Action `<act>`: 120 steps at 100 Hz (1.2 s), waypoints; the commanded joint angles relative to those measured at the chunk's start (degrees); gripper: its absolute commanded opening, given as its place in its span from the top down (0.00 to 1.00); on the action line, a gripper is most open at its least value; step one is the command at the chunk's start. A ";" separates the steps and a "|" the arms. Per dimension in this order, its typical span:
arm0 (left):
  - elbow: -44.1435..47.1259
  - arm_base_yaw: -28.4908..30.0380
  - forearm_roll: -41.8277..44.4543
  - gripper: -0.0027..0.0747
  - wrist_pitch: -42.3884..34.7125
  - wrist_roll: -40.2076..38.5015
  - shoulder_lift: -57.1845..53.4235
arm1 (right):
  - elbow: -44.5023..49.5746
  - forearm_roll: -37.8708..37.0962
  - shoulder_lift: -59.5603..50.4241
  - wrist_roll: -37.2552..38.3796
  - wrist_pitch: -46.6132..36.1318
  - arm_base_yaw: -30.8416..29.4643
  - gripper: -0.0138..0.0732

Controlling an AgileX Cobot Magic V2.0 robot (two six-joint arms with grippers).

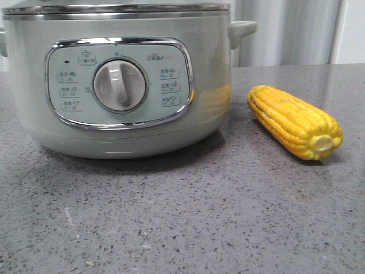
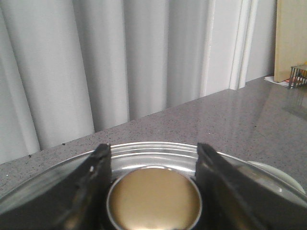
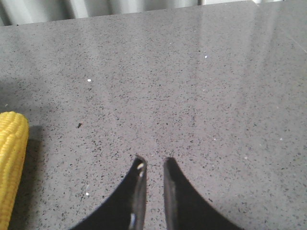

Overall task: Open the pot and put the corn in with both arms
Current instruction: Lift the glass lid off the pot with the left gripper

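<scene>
**Pot lid knob sits between the left claw's fingers**

The left claw [image 2: 152, 191] straddles the brass-coloured knob [image 2: 153, 199], fingers spread either side; whether they touch it, I cannot tell. The lid [image 2: 158, 151] is on the pot [image 1: 120, 80]. The right claw [image 3: 153, 191], nearly closed and empty, hovers over the counter [image 3: 192, 96]; the corn [image 1: 293, 121] lies beside it, right of the pot, stub end toward the camera.

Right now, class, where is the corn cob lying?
In the front view, the corn lies on the grey table, right of the pot, apart from it.
</scene>
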 commanded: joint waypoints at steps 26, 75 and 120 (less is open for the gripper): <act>-1.59 -0.06 -0.75 0.99 -5.85 0.00 -1.69 | -2.15 0.00 0.31 -0.36 -4.38 -0.31 0.82; -1.61 0.06 -0.75 0.99 -8.51 1.23 -11.68 | -2.15 0.00 0.31 -0.36 -4.38 -0.31 0.82; -2.10 8.60 -10.67 0.99 1.53 19.72 -28.67 | -2.15 0.00 0.31 -0.36 -4.38 -0.31 0.82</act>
